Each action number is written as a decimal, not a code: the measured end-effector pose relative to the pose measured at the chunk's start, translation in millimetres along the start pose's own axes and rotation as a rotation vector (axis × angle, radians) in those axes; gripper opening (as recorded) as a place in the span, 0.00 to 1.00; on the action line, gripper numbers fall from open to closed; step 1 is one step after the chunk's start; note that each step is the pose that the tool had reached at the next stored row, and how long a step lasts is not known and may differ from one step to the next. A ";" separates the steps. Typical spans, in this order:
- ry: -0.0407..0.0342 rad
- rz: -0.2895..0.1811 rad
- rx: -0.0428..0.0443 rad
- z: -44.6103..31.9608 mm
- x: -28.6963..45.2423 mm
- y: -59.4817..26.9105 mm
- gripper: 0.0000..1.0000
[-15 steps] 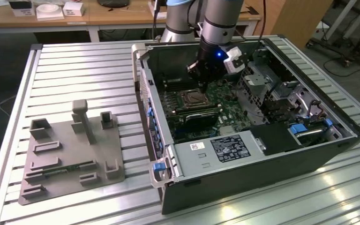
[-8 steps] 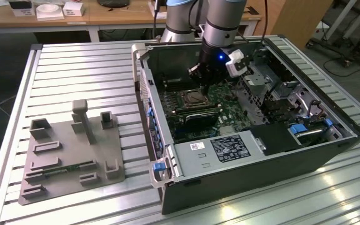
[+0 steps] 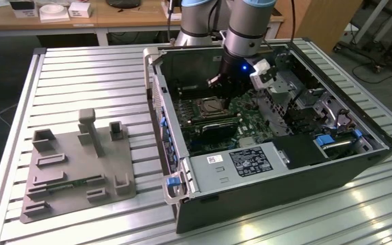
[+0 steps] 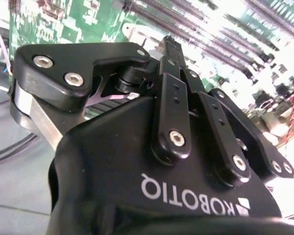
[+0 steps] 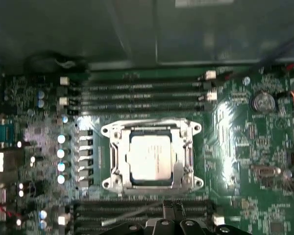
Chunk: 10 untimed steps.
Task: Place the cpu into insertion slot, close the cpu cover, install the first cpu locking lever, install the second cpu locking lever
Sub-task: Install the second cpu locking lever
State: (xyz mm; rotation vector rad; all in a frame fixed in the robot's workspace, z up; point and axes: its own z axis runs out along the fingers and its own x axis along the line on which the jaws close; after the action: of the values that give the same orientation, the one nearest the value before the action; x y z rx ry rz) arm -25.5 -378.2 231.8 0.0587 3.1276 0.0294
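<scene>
In the first wrist view the cpu (image 5: 150, 156) lies flat in the insertion slot (image 5: 128, 169), its pale metal face showing. The silvery cpu cover (image 5: 112, 155) lies down around it as a frame. My gripper (image 5: 172, 218) hovers over the memory slots just beside the socket, with a thin slanted metal rod (image 5: 132, 214) close to its tips. In the second wrist view the gripper (image 4: 170, 46) has its fingers drawn together with nothing seen between them. In the exterior view the gripper (image 3: 223, 91) hangs inside the open computer case, at the socket's right edge.
The case walls (image 3: 156, 102) ring the motherboard. A silver-grey labelled box (image 3: 250, 161) sits at the case's near end. Rows of memory slots (image 5: 142, 93) flank the socket. A grey fixture plate (image 3: 80, 168) stands on the slatted table (image 3: 80, 76) at the exterior view's left.
</scene>
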 end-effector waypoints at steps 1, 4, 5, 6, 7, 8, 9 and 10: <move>0.0000 0.000 0.0001 0.0 0.8 -0.4 0.10; 0.0046 0.000 0.0001 0.4 3.6 -0.6 0.10; 0.0091 0.000 0.0004 0.5 4.1 -0.6 0.10; 0.0144 0.000 0.0006 0.5 4.5 -0.6 0.10; 0.0193 0.000 0.0008 0.6 5.1 -0.7 0.10; 0.0233 0.001 0.0010 0.7 5.9 -0.8 0.10; 0.0258 0.000 0.0010 1.0 7.0 -0.9 0.10; 0.0270 0.000 0.0010 1.4 8.3 -1.0 0.10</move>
State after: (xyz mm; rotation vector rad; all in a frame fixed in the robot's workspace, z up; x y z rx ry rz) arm -33.8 -378.8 230.2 0.0595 3.1546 0.0289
